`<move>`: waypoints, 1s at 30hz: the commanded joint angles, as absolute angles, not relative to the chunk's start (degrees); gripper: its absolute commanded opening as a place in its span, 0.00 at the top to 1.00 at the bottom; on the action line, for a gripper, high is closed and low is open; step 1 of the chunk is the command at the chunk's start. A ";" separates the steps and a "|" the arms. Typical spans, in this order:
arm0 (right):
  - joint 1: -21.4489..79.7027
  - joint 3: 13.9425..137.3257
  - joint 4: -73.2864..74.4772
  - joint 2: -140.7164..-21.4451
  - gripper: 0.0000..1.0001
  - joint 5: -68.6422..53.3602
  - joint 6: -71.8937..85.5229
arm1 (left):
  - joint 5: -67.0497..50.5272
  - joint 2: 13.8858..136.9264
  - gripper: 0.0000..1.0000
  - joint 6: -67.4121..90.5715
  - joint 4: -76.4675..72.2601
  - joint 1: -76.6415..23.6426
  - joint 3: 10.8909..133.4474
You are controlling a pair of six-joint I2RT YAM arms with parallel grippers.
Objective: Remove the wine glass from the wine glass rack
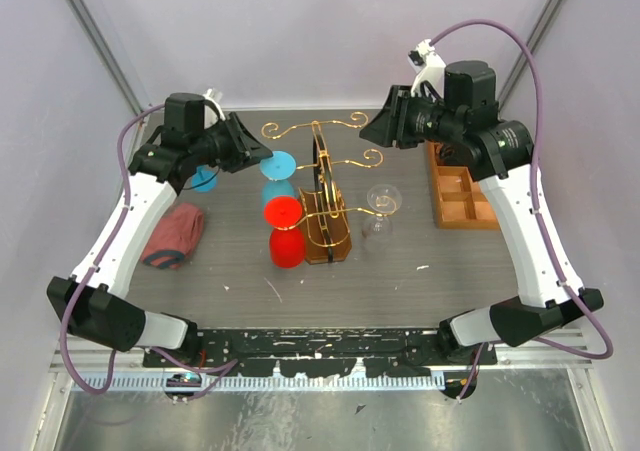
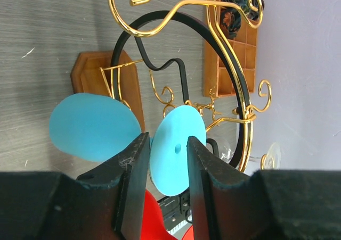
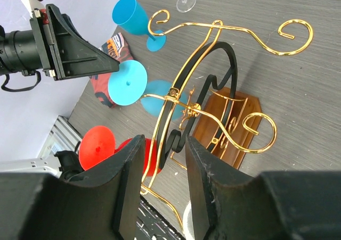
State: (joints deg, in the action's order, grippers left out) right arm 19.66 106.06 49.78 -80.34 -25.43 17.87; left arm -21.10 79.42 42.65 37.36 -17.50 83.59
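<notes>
The gold wire wine glass rack [image 1: 322, 176] stands mid-table on its brown base [image 2: 93, 72]. A blue wine glass [image 1: 278, 167] hangs upside down on the rack's left side, its round foot [image 2: 177, 144] facing up. My left gripper [image 2: 168, 141] is at that foot, jaws partly apart with the disc in the gap; contact is unclear. In the right wrist view its black tip [image 3: 109, 64] meets the foot's rim [image 3: 128, 82]. My right gripper [image 3: 164, 144] hovers open over the rack's back right, nothing between its fingers. A red wine glass [image 1: 284, 233] sits lower on the left and a clear one [image 1: 380, 211] on the right.
A second blue glass [image 1: 205, 178] is on the table behind my left gripper. A folded red cloth [image 1: 175, 233] lies at the left. The compartmented orange-brown wooden tray [image 1: 462, 191] sits at the right, under my right arm.
</notes>
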 commanded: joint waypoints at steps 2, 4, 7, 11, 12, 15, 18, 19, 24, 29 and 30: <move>19.56 106.05 47.99 -77.25 0.58 -24.25 16.88 | -23.92 78.63 0.63 42.62 35.10 -17.99 83.59; 19.47 105.84 47.99 -77.03 0.58 -24.17 16.72 | -24.24 78.45 0.66 42.66 35.06 -18.14 83.58; 19.17 105.36 47.89 -76.70 0.58 -23.78 16.70 | -24.60 78.30 0.71 42.71 35.00 -18.47 83.52; 19.08 104.73 47.90 -76.19 0.57 -23.61 16.61 | -25.77 78.63 0.74 42.88 34.61 -19.00 83.16; 19.02 104.66 47.90 -76.08 0.57 -23.56 16.61 | -25.95 78.69 0.74 42.89 34.54 -19.26 83.06; 18.97 104.36 47.90 -75.79 0.57 -23.38 16.44 | -26.52 78.92 0.75 42.97 33.89 -20.06 82.88; 18.85 104.14 47.90 -75.53 0.57 -23.26 16.35 | -27.27 79.44 0.81 42.99 33.41 -20.94 83.04; 18.88 104.09 47.90 -75.48 0.57 -23.22 16.27 | -27.25 79.56 0.84 43.01 33.40 -21.07 83.11; 18.81 103.49 47.90 -74.87 0.57 -23.03 15.97 | -26.53 79.69 1.00 42.59 34.05 -21.09 83.43; 18.62 102.89 47.90 -74.48 0.57 -22.83 15.64 | -22.86 78.07 1.00 40.09 37.21 -20.93 84.16; 18.55 102.87 47.90 -74.45 0.57 -22.85 15.69 | -22.63 77.69 1.00 39.87 37.34 -20.71 84.01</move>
